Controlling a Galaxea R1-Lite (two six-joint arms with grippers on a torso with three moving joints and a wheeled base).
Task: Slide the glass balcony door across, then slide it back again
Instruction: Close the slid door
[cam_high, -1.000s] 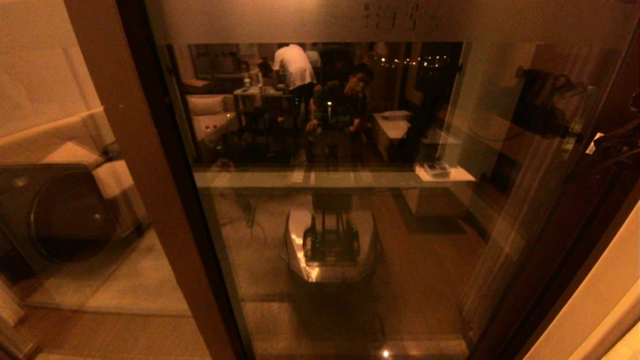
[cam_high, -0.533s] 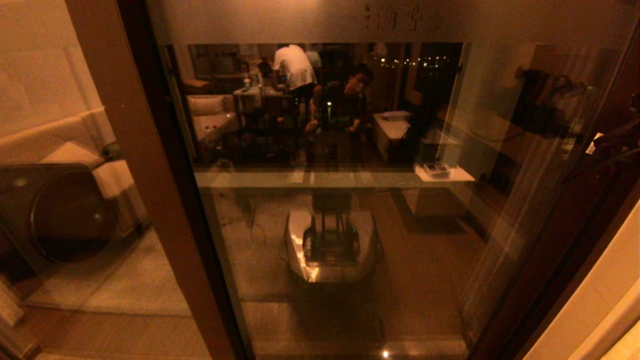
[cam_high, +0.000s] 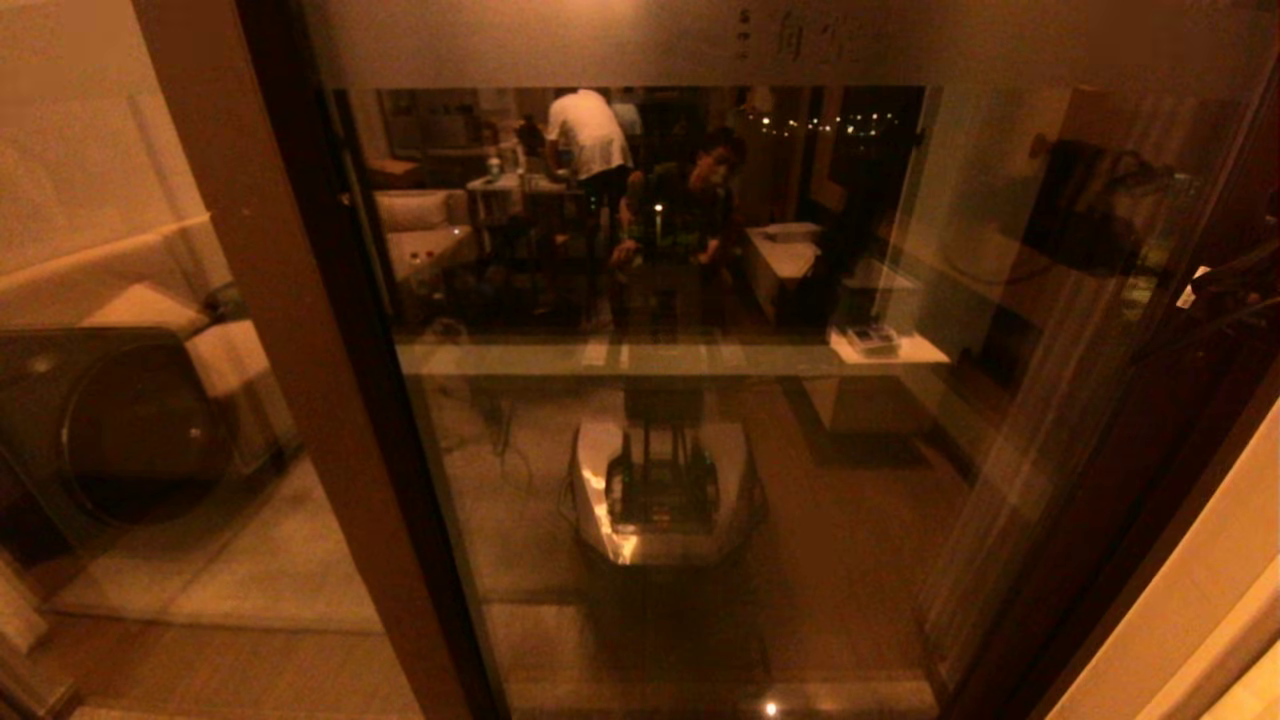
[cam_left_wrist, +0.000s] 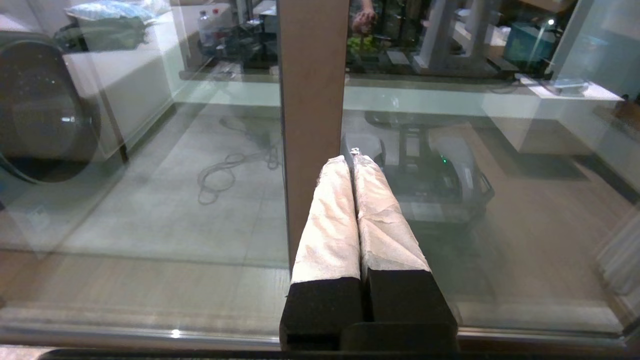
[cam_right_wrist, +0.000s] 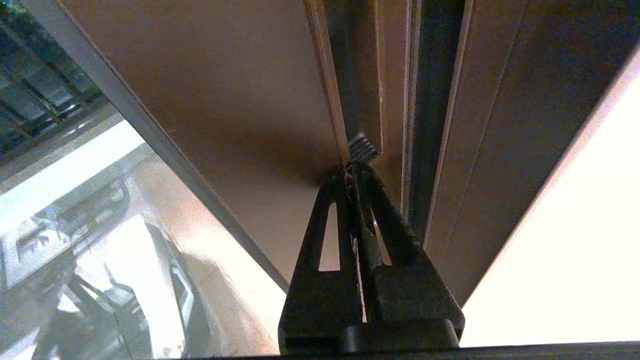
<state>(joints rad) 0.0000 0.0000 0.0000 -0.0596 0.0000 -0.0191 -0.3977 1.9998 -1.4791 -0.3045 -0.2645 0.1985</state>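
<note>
Your right gripper (cam_right_wrist: 356, 167), fingers pressed together, had its tips wedged at the brown edge of the glass balcony door (cam_high: 680, 420) filling your view, so a sideways push risked them skidding out of that groove.

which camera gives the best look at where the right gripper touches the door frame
The right wrist view: the right gripper, shut, has its tips at the edge of the door frame. The head view shows only a dark arm at the right edge; the left wrist view shows none of it.
</note>
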